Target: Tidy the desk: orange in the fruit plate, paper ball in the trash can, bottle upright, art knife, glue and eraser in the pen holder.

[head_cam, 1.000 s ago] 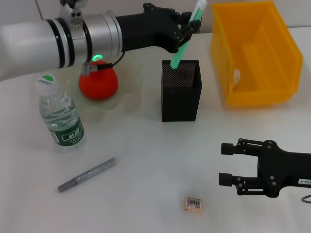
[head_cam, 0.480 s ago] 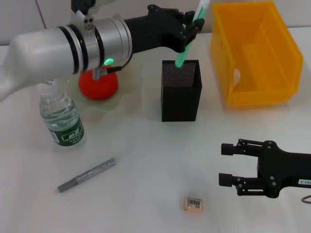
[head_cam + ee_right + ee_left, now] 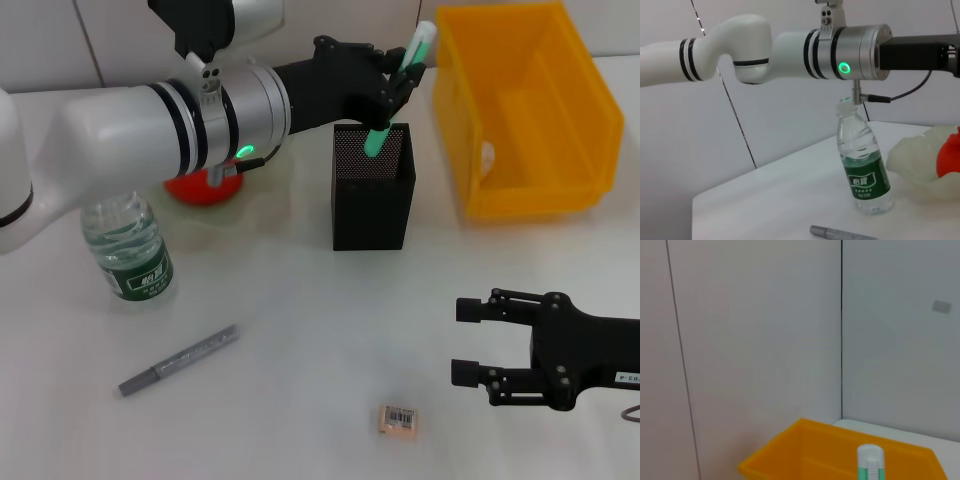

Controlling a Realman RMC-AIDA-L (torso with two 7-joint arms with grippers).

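- My left gripper (image 3: 395, 80), clamped on the green glue stick (image 3: 400, 85), has lowered it: the tip now sits inside the pen holder (image 3: 372, 200).
- Release comes next, I judge.
- My right gripper (image 3: 470, 340) idles, fingers wide, near the eraser (image 3: 398, 419).

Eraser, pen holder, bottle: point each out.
eraser (image 3: 398, 420), head view, on its barcode sticker.
pen holder (image 3: 372, 210), head view, on its front mesh wall.
bottle (image 3: 867, 183), right wrist view, on its green label.

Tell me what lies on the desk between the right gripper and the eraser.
Nothing: in the head view, only bare white desk separates the right gripper, jaws open, from the eraser, which sits nearer the front edge.
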